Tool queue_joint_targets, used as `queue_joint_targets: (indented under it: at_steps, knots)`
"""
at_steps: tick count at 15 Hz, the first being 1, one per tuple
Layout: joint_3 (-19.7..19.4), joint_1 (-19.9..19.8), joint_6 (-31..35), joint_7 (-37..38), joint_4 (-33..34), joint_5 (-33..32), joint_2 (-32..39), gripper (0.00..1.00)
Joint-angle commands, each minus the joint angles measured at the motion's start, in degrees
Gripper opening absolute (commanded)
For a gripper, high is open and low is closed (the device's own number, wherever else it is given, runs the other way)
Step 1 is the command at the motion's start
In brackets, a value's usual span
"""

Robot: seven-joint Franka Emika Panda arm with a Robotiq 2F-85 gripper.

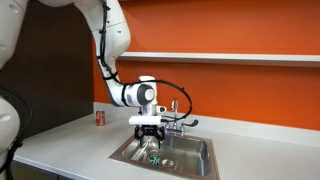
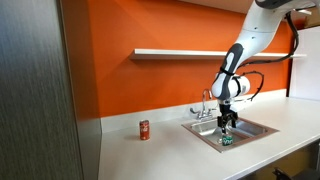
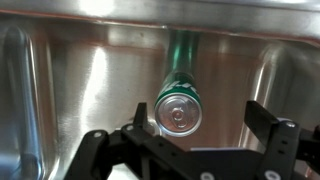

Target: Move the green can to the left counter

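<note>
Below, the spread pincer is cropped, near the green can.

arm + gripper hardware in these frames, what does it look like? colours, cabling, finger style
The arm is glossy white, made of rounded links with dark bands at the joints. A black cable loops loosely out from the wrist. The gripper is all black: a compact body and two fingers built from flat matte-black linkage plates. No markings or labels are legible.
</note>
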Motion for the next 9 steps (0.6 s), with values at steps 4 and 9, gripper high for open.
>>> queue_joint_targets:
  at_steps: [4,9]
  knots:
    - [1.0,-1.8,-0.4,1.4,7.2,0.1,7.2,1.0]
    - [1.1,-1.9,-1.2,1.9,9.9,0.1,10.0,1.0]
